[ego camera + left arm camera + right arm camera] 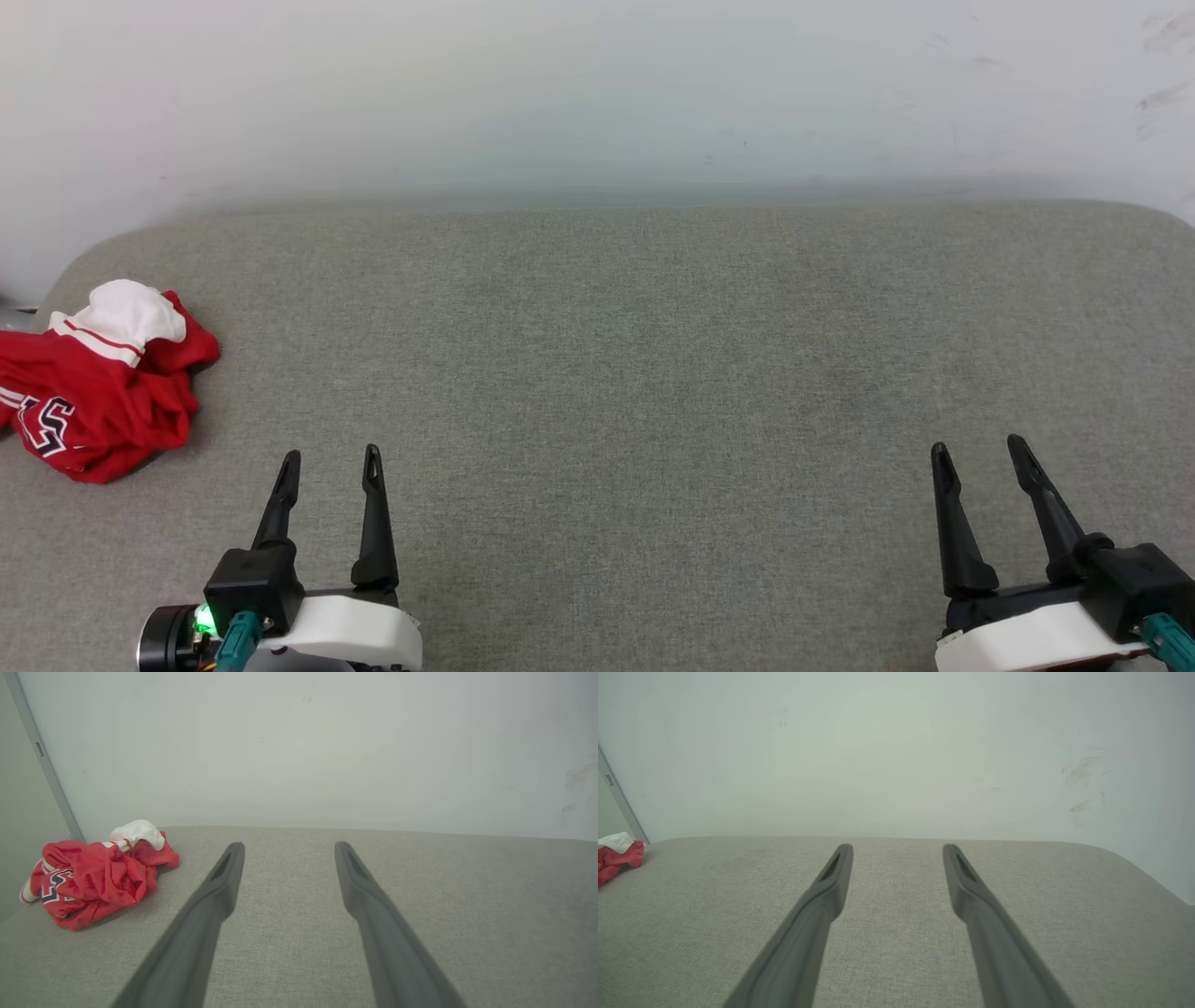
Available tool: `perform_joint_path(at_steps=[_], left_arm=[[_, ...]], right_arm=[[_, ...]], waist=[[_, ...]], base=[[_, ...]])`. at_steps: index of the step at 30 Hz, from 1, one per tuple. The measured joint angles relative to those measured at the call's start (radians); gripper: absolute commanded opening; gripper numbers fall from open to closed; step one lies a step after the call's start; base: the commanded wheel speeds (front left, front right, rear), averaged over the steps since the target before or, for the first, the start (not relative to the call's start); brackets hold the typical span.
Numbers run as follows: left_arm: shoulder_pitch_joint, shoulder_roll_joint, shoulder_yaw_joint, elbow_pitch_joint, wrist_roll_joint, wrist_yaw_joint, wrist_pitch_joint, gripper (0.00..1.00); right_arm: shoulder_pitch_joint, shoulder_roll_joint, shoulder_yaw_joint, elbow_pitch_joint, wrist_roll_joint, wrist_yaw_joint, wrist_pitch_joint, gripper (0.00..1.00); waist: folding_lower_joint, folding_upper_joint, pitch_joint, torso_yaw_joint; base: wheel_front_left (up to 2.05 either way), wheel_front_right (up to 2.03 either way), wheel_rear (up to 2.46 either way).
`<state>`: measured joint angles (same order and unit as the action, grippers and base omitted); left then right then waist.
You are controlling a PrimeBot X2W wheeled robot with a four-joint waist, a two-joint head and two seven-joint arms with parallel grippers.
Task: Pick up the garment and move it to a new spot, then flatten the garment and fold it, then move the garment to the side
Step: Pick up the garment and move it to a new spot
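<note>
The garment (98, 383) is a red jersey with a white sleeve and black white-outlined lettering. It lies crumpled in a heap at the far left edge of the grey padded surface (607, 355). In the left wrist view the garment (93, 877) sits to the left of my fingers, and the right wrist view catches a corner of the garment (616, 858) at its left edge. My left gripper (331, 457) hovers open at the lower left, apart from the heap, nothing between its fingers. Open and holding nothing too, my right gripper (980, 450) is at the lower right.
A white wall (597, 93) rises directly behind the grey surface. A grey vertical frame strip (44, 763) stands at the wall's left end, just behind the garment. The surface's back right corner (1134, 868) is rounded.
</note>
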<state>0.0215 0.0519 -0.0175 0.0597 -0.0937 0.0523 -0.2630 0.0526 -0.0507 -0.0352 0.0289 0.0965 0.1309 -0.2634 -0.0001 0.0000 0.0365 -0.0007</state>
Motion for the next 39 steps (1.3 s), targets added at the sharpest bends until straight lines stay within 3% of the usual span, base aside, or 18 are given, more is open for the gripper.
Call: perform_joint_path(at_steps=[23,39], left_arm=[[-0.007,-0.001,0.003,0.03,-0.048,-0.008,0.0,1.0],[-0.012,-0.001,0.026,0.037,-0.08,-0.007,0.0,1.0]], right_arm=[[0.0,0.0,0.0,0.027,0.058,0.0,0.0,1.0],[0.008,0.0,0.032,0.03,0.058,0.0,0.0,1.0]], waist=[[0.0,0.0,0.006,0.025],[0.0,0.0,0.016,0.206]], base=[[0.0,0.0,0.0],[0.0,0.0,0.0]])
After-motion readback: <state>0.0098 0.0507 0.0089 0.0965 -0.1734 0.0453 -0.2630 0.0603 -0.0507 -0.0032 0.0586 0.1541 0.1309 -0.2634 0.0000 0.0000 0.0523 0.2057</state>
